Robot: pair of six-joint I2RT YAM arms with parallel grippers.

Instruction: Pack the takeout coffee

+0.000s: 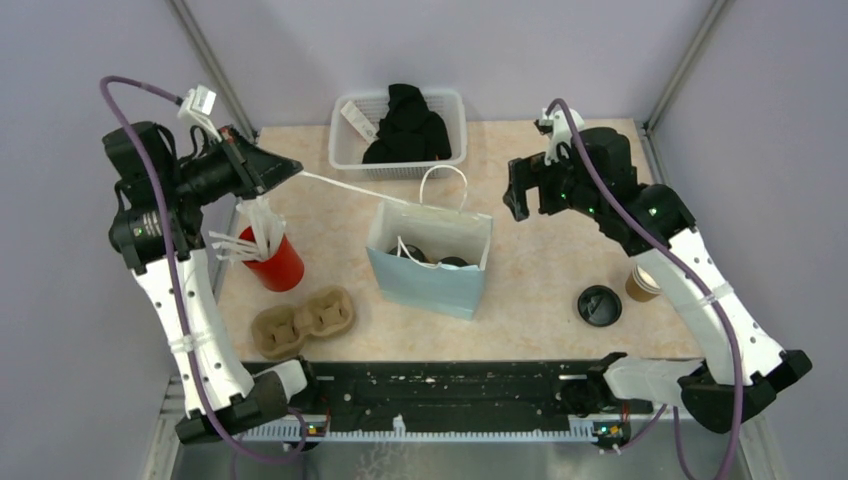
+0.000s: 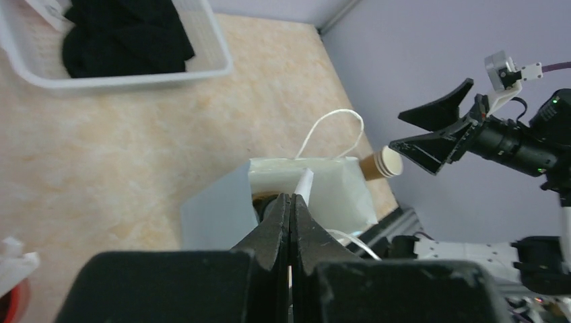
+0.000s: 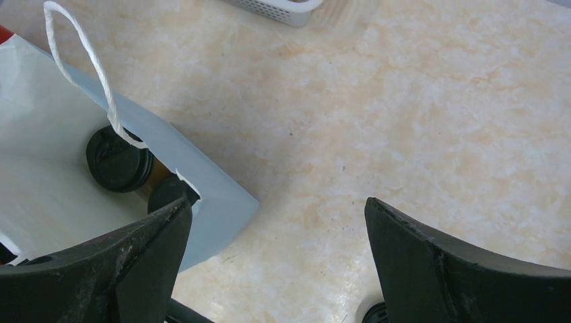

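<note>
Carefully: left gripper (image 1: 297, 171), pinching a white straw (image 1: 350, 186), should angle it down into the bag (image 1: 425, 285) at four o'clock; right gripper (image 3: 276, 205) gapes, empty.

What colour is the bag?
The bag is light blue outside, white inside; shows best in the top external view.

You've got a beige marbled table (image 1: 560, 250). The bag (image 1: 425, 285) is pale blue outside and white inside, with white string handles (image 1: 445, 185) and black lids (image 3: 118, 160) inside it. The red cup (image 1: 282, 270) holds white straws (image 1: 235, 245). The carrier (image 1: 303, 320) and paper cup (image 1: 640, 285) are brown, the loose lid (image 1: 599, 305) black. The white basket (image 1: 400, 170) holds black cloth (image 1: 407, 125).
</note>
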